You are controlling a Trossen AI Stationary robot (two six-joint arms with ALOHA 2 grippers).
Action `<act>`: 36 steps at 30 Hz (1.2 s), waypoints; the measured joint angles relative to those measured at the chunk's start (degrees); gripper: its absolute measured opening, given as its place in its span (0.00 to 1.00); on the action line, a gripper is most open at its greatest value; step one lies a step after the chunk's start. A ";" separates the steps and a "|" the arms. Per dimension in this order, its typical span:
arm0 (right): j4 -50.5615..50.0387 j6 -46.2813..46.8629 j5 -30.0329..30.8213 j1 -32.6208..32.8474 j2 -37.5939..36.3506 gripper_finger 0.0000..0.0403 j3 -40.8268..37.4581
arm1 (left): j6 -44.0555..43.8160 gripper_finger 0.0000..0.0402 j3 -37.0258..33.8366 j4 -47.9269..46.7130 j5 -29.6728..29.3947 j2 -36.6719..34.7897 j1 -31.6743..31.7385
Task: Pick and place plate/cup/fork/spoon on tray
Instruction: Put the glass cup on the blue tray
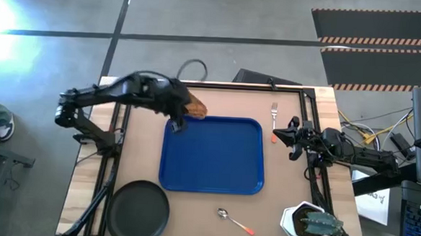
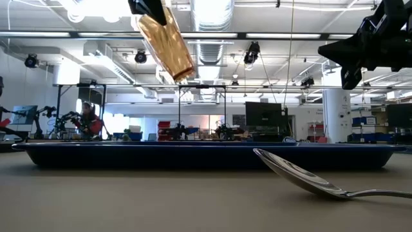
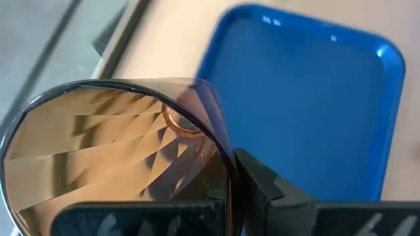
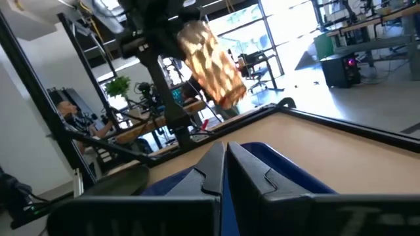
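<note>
The amber cup point(image 1: 195, 108) hangs in the air over the far left corner of the blue tray point(image 1: 212, 156), held by my left gripper point(image 1: 176, 120). It also shows tilted in the low view point(image 2: 166, 40) and the right wrist view point(image 4: 210, 62). My right gripper point(image 1: 287, 136) is shut and empty, hovering just past the tray's right edge. The silver fork point(image 1: 274, 110) lies on the table at the far right. The spoon point(image 1: 235, 221) with its orange handle lies near the front edge. The black plate point(image 1: 139, 212) rests flat at the front left. My left gripper holds the cup by its wall at the rim point(image 3: 222, 157). One finger point(image 3: 262, 187) lies outside the wall; the other is inside the cup's mouth. The cup is lifted clear of the tray and tilted, its base point(image 2: 183, 72) slanting down and away from the fingers.
A white hexagonal plant pot point(image 1: 307, 223) stands at the front right corner. A black frame runs along the table's left, far and right edges point(image 1: 318, 138). A dark cable point(image 1: 191, 66) loops past the far edge. The tray's floor point(image 3: 308, 111) is bare.
</note>
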 joint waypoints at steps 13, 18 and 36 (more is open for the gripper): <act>0.00 2.78 -0.09 0.00 0.00 0.02 0.00 | 5.34 0.00 9.92 4.96 4.89 21.92 -1.59; 0.00 2.78 -0.20 0.00 0.01 0.02 0.02 | 7.34 0.00 22.12 5.29 7.85 28.31 -0.89; -0.13 2.26 -0.20 0.00 0.00 0.02 0.01 | 8.41 0.00 31.04 -1.70 9.47 36.05 0.23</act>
